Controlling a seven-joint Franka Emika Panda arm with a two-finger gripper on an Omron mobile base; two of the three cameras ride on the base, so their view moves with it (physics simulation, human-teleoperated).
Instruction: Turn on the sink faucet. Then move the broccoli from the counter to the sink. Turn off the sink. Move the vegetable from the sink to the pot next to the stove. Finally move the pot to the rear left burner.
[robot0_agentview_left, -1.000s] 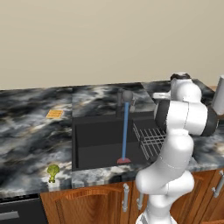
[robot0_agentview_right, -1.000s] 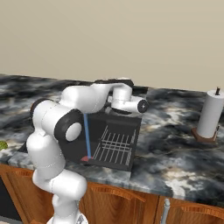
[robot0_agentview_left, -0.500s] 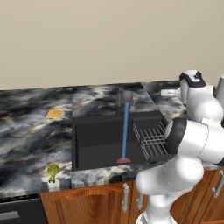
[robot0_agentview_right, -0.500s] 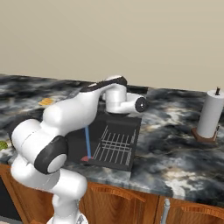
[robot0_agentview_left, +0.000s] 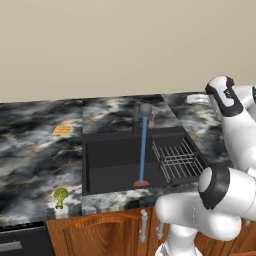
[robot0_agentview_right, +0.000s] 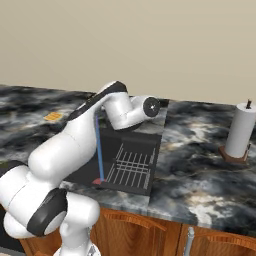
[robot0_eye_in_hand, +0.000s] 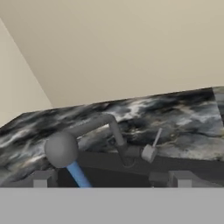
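In the left base view, we see the sink faucet (robot0_agentview_left: 142, 114) just above the middle of the frame, at the back rim of the sink (robot0_agentview_left: 100, 155). A blue stream (robot0_agentview_left: 143, 150) falls from its rounded head to the red drain disc (robot0_agentview_left: 141, 184) on the basin floor, and the wire rack (robot0_agentview_left: 176, 160) lies in the basin's right half. The broccoli (robot0_agentview_left: 60, 196) stands in the lower left on the counter (robot0_agentview_left: 30, 160), near the front edge and left of the basin. An orange square (robot0_agentview_left: 62, 130) lies at the middle left. The arm fills the right side.

In the right base view, the arm arches over the basin at the center, the stream (robot0_agentview_right: 99, 150) drops beside it, and a paper towel roll (robot0_agentview_right: 240, 132) stands at the right.

In the hand view, the faucet's head sits at the left center with its lever (robot0_eye_in_hand: 154, 142) near the middle. The 2 fingertips (robot0_eye_in_hand: 40, 179) rise far apart at the bottom, spread wide and holding nothing.
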